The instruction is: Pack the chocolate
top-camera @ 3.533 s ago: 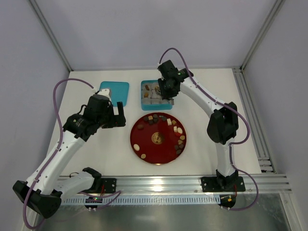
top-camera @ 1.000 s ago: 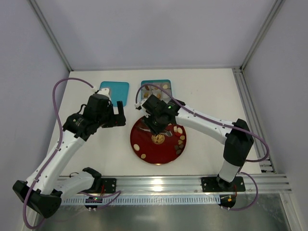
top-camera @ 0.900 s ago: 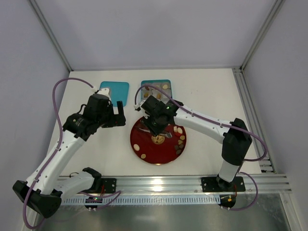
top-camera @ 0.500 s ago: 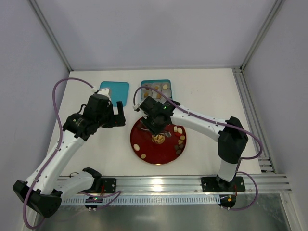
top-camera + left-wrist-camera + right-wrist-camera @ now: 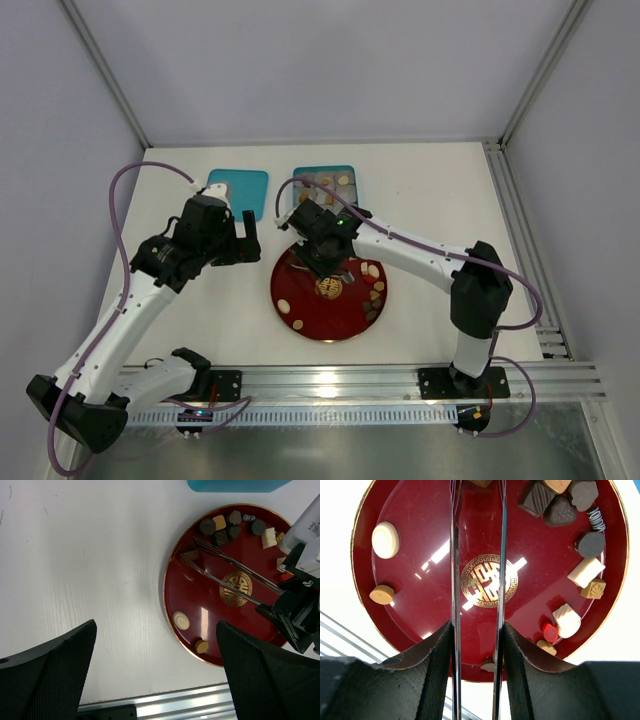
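Here, my right gripper [image 5: 476, 650] is clamping tongs [image 5: 454, 555], half closed, their tips sitting either side of a brown chocolate [image 5: 192, 555] just ahead on the plate [image 5: 420, 530]. My left gripper [image 5: 157, 675] is hanging wide open, empty.

White table [image 5: 430, 195]: 1 red plate [image 5: 303, 292], teal box [image 5: 322, 171], teal lid [image 5: 240, 188].

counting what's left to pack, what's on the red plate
Scattered chocolate pieces, dark, tan and cream, mostly near the red plate's rim, with tweezers above. From overhead, the right arm covers its far part.
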Robot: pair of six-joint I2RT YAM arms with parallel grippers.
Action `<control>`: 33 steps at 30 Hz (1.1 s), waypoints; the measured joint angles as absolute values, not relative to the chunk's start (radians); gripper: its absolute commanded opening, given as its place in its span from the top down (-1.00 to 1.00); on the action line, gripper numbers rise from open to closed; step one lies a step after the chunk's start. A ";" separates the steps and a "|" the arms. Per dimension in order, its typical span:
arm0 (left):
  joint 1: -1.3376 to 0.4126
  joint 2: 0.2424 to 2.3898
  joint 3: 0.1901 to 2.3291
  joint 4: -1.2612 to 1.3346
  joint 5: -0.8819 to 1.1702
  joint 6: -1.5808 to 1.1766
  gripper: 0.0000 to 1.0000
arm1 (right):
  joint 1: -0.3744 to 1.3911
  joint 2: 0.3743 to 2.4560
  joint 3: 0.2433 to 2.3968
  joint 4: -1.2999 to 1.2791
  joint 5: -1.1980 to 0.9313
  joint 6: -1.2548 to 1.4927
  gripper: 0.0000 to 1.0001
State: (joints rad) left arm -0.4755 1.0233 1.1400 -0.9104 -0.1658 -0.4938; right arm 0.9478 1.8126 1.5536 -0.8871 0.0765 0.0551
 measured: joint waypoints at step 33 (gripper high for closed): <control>-0.476 1.023 1.140 -0.910 -0.168 -0.494 -0.99 | 0.916 1.782 1.578 -0.913 0.021 0.117 0.40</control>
